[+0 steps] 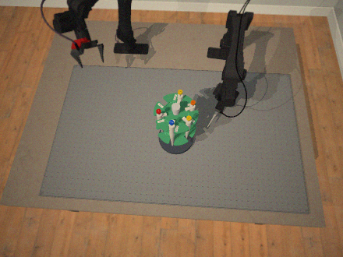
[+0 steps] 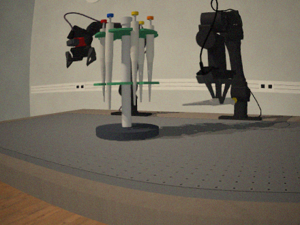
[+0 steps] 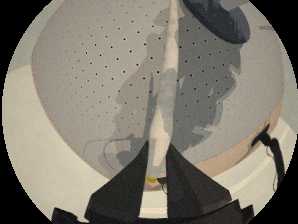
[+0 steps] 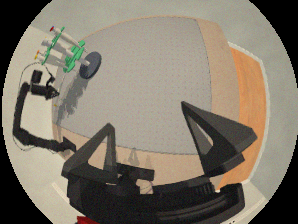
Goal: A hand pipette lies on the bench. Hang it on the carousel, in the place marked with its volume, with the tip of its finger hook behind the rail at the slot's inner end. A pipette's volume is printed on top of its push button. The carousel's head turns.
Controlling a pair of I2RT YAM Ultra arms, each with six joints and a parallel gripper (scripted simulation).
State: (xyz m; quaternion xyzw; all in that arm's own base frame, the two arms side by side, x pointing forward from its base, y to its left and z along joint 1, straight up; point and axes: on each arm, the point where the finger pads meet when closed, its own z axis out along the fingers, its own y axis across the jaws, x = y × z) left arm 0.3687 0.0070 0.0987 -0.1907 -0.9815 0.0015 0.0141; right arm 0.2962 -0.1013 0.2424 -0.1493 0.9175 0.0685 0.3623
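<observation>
The pipette [image 1: 211, 121] [image 2: 201, 102] [image 3: 168, 85] is white with a yellow push button [image 2: 234, 100] [image 3: 151, 180]; its printed volume is unreadable. My left gripper [image 2: 221, 101] [image 3: 157, 145] is shut on its body and holds it nearly level above the bench, beside the carousel; its thin tip points away from the arm. The carousel [image 1: 161, 126] [image 2: 119, 31] has green plates on a white post and a dark round base [image 2: 127, 132] [image 3: 220, 22] [image 4: 90, 65]. Its slot labels are too small to read. My right gripper [image 1: 92, 65] [image 2: 78, 65] [image 4: 143, 116] is open and empty, high and away from the carousel.
Several pipettes hang on the carousel, with red [image 1: 158, 111] [image 2: 103, 21], blue [image 1: 171, 122] [image 2: 110, 15], orange [image 1: 192, 103] [image 2: 150, 18] and yellow [image 1: 180, 92] [image 2: 135, 13] buttons. The grey perforated mat [image 1: 105, 156] [image 2: 191, 153] lies under the carousel.
</observation>
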